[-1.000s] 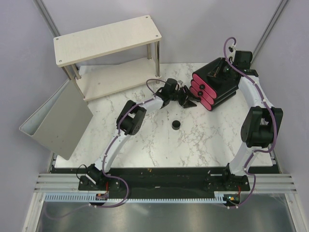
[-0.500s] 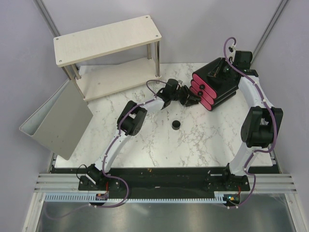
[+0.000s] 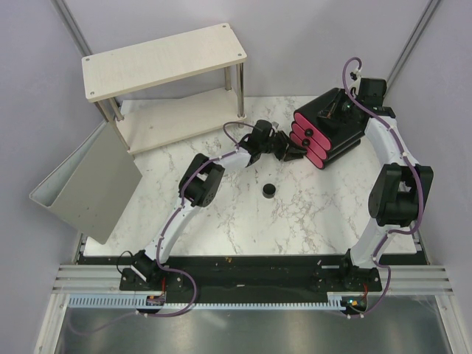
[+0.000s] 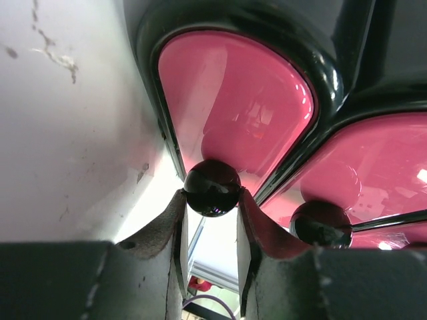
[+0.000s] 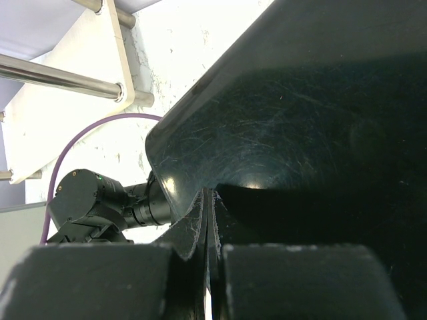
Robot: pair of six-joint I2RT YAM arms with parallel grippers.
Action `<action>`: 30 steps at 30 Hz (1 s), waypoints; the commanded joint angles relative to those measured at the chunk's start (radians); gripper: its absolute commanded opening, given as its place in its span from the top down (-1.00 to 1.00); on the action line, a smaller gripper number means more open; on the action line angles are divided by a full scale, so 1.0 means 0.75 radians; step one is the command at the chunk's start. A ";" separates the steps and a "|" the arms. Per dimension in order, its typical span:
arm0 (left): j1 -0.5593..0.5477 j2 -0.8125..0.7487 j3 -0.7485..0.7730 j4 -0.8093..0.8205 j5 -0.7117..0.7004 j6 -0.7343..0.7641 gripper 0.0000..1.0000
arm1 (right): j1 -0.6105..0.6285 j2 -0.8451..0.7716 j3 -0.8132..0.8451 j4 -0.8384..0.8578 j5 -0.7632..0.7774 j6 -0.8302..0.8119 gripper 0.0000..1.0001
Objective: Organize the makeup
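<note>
A white marbled bench is seen from above, closed in by pale lilac walls. At its far left a light wooden two-tier shelf on metal posts is stood, and a grey bin is leaned at a tilt beside the bench's left edge. At the far right a black box is set at an angle, with its stacked pink drawer fronts turned towards the middle of the bench.

The left arm is stretched across the bench, and the left claw is brought up against those fronts. In the left wrist view its fingers are set narrowly on either side of a glossy black knob on one pink front, and both tips appear to touch it. A second knob is seen just to the right, outside the grip.

The right claw is laid on the top of the black box. In the right wrist view its fingers are pressed fully together, with nothing held between them.

Of the makeup, only a round black jar is seen. It is stood alone on the bare marble, apart from the box, nearer the arm bases than the left claw.
</note>
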 commanded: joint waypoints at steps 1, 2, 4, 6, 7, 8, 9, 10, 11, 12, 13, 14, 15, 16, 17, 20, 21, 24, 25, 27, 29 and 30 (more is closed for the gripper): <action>0.010 -0.013 -0.039 -0.008 -0.076 0.083 0.96 | -0.008 0.035 -0.073 -0.200 0.083 -0.045 1.00; 0.010 -0.052 -0.077 -0.004 -0.074 0.100 0.97 | -0.010 0.035 -0.075 -0.200 0.085 -0.043 1.00; 0.018 -0.089 -0.112 0.002 -0.067 0.157 0.97 | -0.010 0.033 -0.075 -0.200 0.083 -0.045 1.00; 0.026 -0.150 -0.174 0.010 -0.063 0.198 0.97 | -0.008 0.031 -0.079 -0.198 0.085 -0.045 1.00; 0.026 -0.170 -0.196 0.014 -0.061 0.232 0.97 | -0.008 0.029 -0.082 -0.198 0.085 -0.045 1.00; 0.028 -0.189 -0.245 0.030 -0.061 0.245 0.96 | -0.010 0.029 -0.084 -0.200 0.085 -0.045 1.00; 0.034 -0.223 -0.266 0.039 -0.057 0.253 0.97 | -0.008 0.027 -0.086 -0.198 0.085 -0.045 1.00; 0.035 -0.236 -0.304 0.047 -0.049 0.267 0.97 | -0.008 0.026 -0.088 -0.200 0.083 -0.045 1.00; 0.039 -0.252 -0.321 0.057 -0.035 0.276 0.97 | -0.010 0.026 -0.088 -0.200 0.085 -0.045 1.00; 0.041 -0.281 -0.339 0.061 -0.029 0.296 0.96 | -0.008 0.026 -0.090 -0.198 0.085 -0.045 1.00; 0.041 -0.295 -0.372 0.063 -0.020 0.310 0.97 | -0.010 0.024 -0.088 -0.200 0.087 -0.045 1.00; 0.045 -0.312 -0.390 0.063 -0.006 0.325 0.97 | -0.010 0.022 -0.088 -0.200 0.087 -0.043 1.00; 0.047 -0.324 -0.409 0.065 -0.004 0.341 0.97 | -0.008 0.024 -0.090 -0.200 0.087 -0.045 1.00; 0.049 -0.346 -0.447 0.067 0.000 0.347 0.97 | -0.008 0.024 -0.090 -0.198 0.087 -0.045 1.00; 0.053 -0.353 -0.464 0.069 0.012 0.351 0.96 | -0.008 0.026 -0.090 -0.198 0.085 -0.045 1.00; 0.059 -0.391 -0.538 0.086 0.045 0.362 0.97 | -0.010 0.026 -0.090 -0.198 0.087 -0.043 1.00; 0.061 -0.402 -0.560 0.092 0.049 0.370 0.97 | -0.010 0.026 -0.092 -0.198 0.087 -0.045 1.00; 0.067 -0.451 -0.640 0.096 0.061 0.408 0.96 | -0.010 0.026 -0.094 -0.198 0.089 -0.045 1.00; 0.065 -0.465 -0.675 0.090 0.066 0.427 0.97 | -0.010 0.026 -0.096 -0.196 0.089 -0.043 1.00; 0.069 -0.502 -0.716 0.084 0.068 0.454 0.96 | -0.008 0.029 -0.104 -0.194 0.089 -0.045 1.00; 0.075 -0.536 -0.777 0.084 0.072 0.466 0.97 | -0.010 0.029 -0.120 -0.188 0.087 -0.043 1.00; 0.075 -0.545 -0.793 0.084 0.074 0.482 0.97 | -0.010 0.027 -0.126 -0.184 0.085 -0.041 1.00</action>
